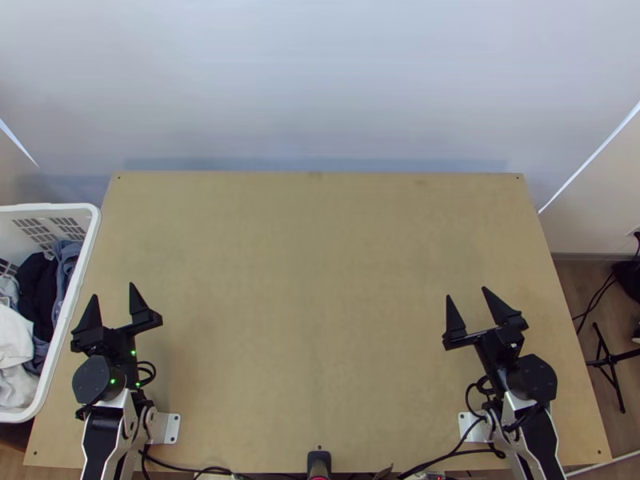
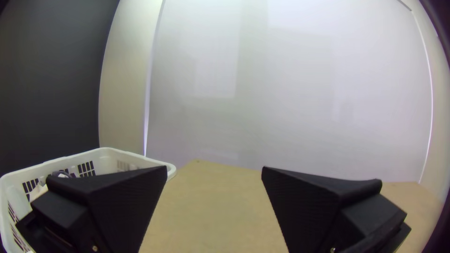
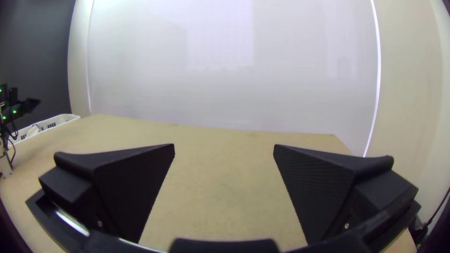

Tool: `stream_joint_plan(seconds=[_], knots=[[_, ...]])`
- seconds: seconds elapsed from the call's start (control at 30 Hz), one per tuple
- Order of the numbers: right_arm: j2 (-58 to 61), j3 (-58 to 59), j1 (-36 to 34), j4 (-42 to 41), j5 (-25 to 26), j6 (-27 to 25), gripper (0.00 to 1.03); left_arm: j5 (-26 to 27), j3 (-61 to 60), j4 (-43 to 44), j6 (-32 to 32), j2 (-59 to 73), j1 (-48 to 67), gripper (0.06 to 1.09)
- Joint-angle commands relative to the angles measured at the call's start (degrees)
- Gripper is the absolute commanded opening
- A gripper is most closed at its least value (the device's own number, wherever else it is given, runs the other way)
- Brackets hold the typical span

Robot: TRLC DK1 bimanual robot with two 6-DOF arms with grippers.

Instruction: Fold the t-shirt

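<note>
In the top view my left gripper [image 1: 114, 298] stands open over the table's left side, beside a white basket. My right gripper [image 1: 467, 294] is open too, over the right side of the table. Nothing lies between the fingers of the left gripper [image 2: 214, 169] in its wrist view, and the same holds for the right gripper [image 3: 224, 146] in its own. Dark, blue and white cloths [image 1: 14, 340] lie bunched in the basket; whether a t-shirt is among them I cannot tell.
The white basket [image 1: 76, 300] stands along the left edge of the wooden table [image 1: 320, 280]. A pale wall rises behind the table. Cables and a small dark device [image 1: 318, 462] are at the near edge, and a black stand [image 1: 612, 360] is beyond the right edge.
</note>
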State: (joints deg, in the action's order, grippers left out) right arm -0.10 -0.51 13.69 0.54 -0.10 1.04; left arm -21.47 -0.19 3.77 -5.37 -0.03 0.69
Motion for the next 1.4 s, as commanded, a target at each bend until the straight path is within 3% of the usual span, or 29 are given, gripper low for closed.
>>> stream_joint_plan(seconds=[0.0, 0.93, 1.1, 1.37], knots=[[0.0, 0.0, 0.0, 0.0, 0.0, -0.1, 0.98, 0.0, 0.0, 0.0, 0.0, 0.0, 0.0, 1.04], [0.0, 0.0, 0.0, 0.0, 0.0, -0.1, 0.98, 0.0, 0.0, 0.0, 0.0, 0.0, 0.0, 1.04], [0.0, 0.0, 0.0, 0.0, 0.0, -0.1, 0.98, 0.2, 0.0, 0.0, -7.0, 0.0, 2.0, 1.04], [0.0, 0.0, 0.0, 0.0, 0.0, -0.1, 0.98, 1.3, 0.0, -0.1, -8.3, 0.0, 4.9, 1.04]])
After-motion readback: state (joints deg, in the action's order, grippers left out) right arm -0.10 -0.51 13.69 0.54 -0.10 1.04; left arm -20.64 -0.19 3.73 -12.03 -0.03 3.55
